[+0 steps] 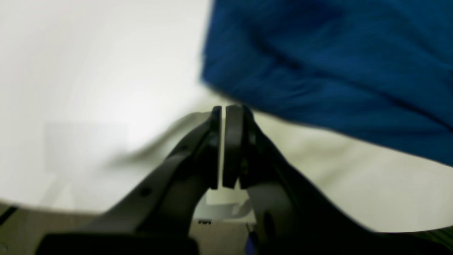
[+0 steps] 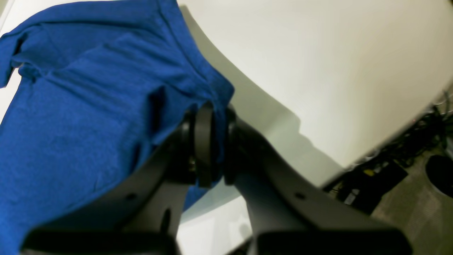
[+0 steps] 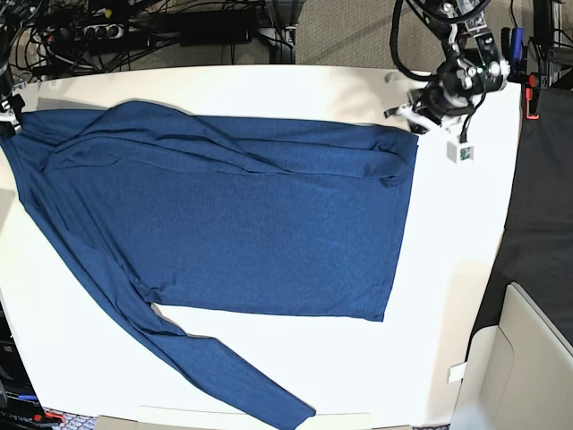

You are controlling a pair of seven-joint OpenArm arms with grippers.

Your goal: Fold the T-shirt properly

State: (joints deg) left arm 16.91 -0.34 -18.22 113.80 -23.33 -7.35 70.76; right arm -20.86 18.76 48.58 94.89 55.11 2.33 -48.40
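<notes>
T-shirt [image 3: 269,224]: spread across white table [image 3: 448,296], filling left and centre of base view. Body roughly flat, a few long creases running along upper part. One sleeve trailing diagonally toward bottom centre of frame, cuff near lower table edge. Upper left corner of cloth reaching table's left edge. Fold or tuck near upper right corner of fabric.

Left gripper [image 1: 223,113]: at upper right of base view, just beside shirt's upper right corner. In left wrist view, jaws drawn nearly together, thin bright slit between them, nothing caught there. Blue cloth [image 1: 336,71] lying apart from tips, upper right of that frame. View blurred.

Right gripper [image 2: 208,117]: at far left edge of base view, mostly cut off. In right wrist view, jaws clenched on edge of T-shirt [image 2: 88,99], fabric bunched and pinched between pads, cloth draping away to left of frame. Bare table [image 2: 318,53] upper right; cables and floor lower right.
</notes>
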